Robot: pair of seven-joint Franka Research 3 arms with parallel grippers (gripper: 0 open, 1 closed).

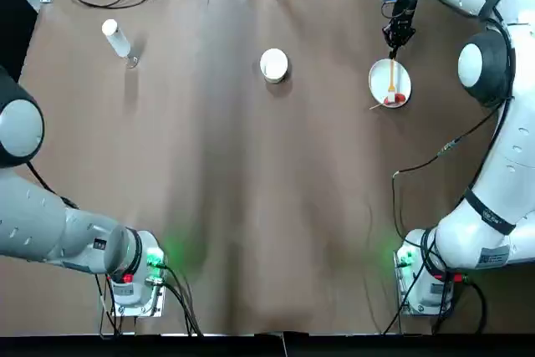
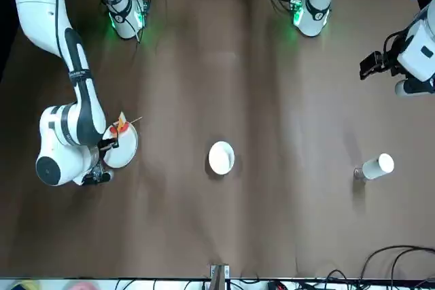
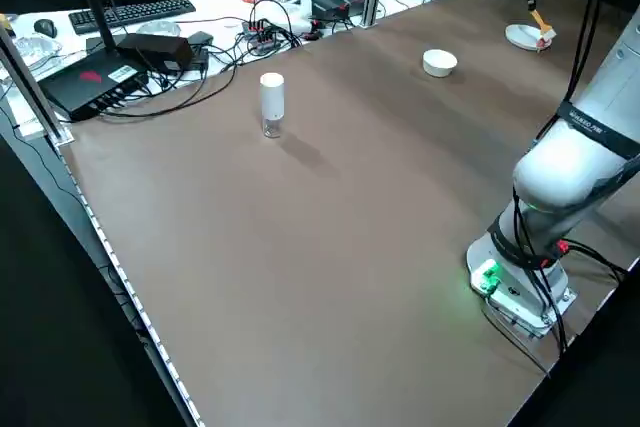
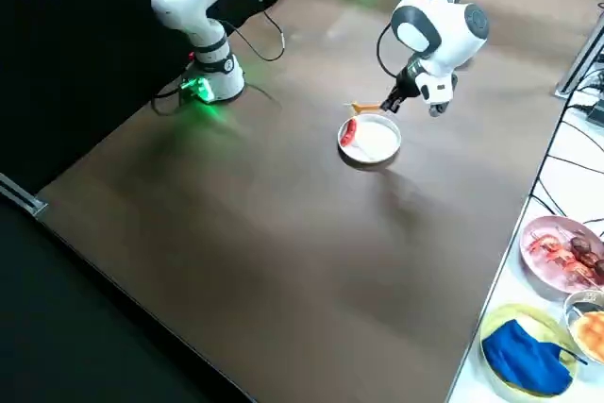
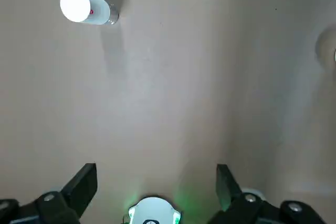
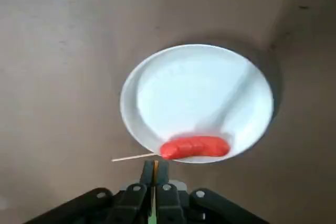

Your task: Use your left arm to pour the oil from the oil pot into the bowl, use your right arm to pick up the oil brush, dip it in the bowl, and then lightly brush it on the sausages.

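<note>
Oil brush (image 1: 390, 81) clamped in right end effector (image 1: 396, 43) over sausage (image 6: 195, 147) on plate (image 6: 157, 103), far right counter edge | bowl (image 1: 274, 64) mid-far | oil pot (image 1: 117, 38) upright far left | left end effector (image 5: 152, 182) open, empty, parked | brushing stage seemingly underway.

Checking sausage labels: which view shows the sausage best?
Right wrist view: the sausage is clearly seen, lying on the white plate at its rim, skewer visible. Top, front and both side views show only a small red speck; left wrist view misses it.
</note>
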